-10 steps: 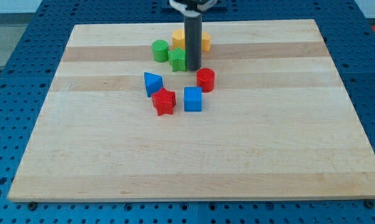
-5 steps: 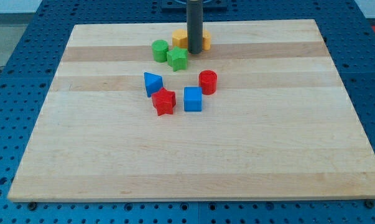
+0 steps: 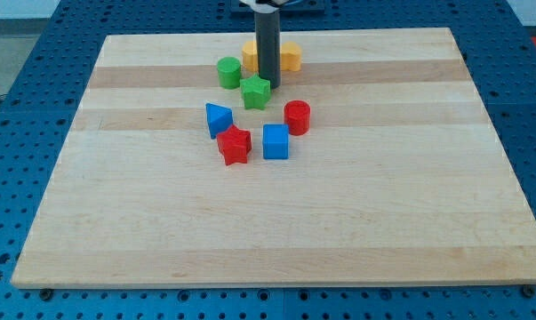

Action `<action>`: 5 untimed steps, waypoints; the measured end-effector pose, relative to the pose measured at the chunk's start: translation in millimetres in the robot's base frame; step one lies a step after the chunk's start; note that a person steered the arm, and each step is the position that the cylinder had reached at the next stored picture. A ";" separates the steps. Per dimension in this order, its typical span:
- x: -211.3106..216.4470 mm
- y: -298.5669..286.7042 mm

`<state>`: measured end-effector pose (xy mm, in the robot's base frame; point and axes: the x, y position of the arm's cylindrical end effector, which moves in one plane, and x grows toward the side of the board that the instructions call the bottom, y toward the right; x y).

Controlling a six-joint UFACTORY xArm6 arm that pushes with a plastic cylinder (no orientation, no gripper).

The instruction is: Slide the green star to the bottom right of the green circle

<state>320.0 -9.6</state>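
Two yellow blocks [image 3: 289, 57] behind my tip [image 3: 268, 84]

A straight, dark grey cylindrical rod [image 3: 268, 53] is shown, of even width along its visible length and with a smooth matt surface. A faint lighter sheen is seen down one side. Its lower end, my tip [image 3: 268, 84], is cut flat and square. At the view's top the rod is joined to a white collar with black edging [image 3: 269, 4], only partly in frame. No cables, screws or markings can be made out.
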 end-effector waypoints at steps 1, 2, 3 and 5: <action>0.0 0.5; -0.8 0.5; -16.7 0.3; -15.6 -11.9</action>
<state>304.4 -21.5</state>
